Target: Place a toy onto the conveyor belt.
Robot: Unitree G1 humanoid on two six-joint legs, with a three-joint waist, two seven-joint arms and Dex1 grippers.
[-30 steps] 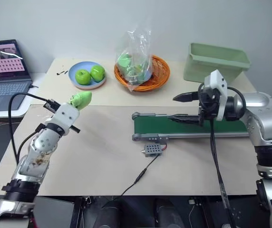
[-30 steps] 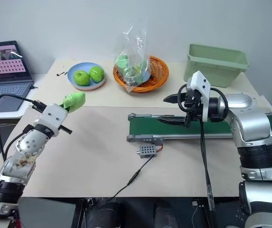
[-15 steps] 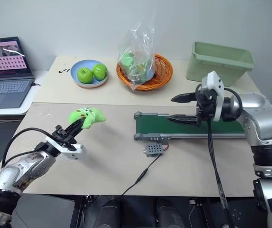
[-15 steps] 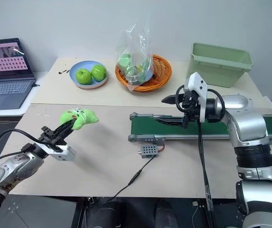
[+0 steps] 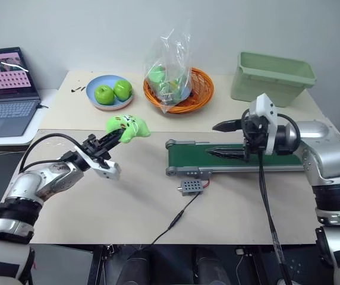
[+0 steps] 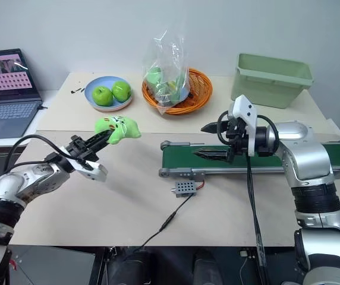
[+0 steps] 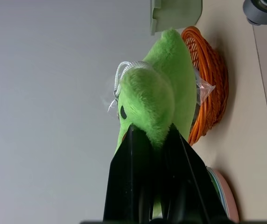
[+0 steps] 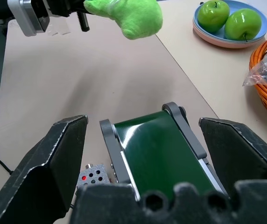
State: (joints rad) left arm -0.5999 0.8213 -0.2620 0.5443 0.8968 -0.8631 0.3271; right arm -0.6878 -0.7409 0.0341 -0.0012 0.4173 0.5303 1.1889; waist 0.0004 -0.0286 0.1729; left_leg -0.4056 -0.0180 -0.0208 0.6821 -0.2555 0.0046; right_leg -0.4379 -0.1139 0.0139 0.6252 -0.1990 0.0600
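Observation:
The toy (image 5: 128,126) is a lime-green plush with small dark face marks. My left gripper (image 5: 117,135) is shut on its lower end and holds it in the air above the table, left of the conveyor belt (image 5: 189,157). In the left wrist view the two black fingers (image 7: 132,177) pinch the toy (image 7: 161,93). The belt is dark green in a grey frame and runs off to the right. My right gripper (image 5: 221,140) hangs open over the belt's left part, its fingers (image 8: 63,158) wide apart with nothing between them.
At the back stand a blue plate (image 5: 95,104) with two green apples, an orange basket (image 5: 202,95) holding a clear plastic bag, and a pale green bin (image 5: 270,77). A laptop (image 5: 6,89) sits far left. A small grey box (image 5: 191,187) with a cable lies before the belt.
My left gripper has carried the toy to the right, closer to the belt's left end, and its wrist has rolled. The right arm has stayed where it was.

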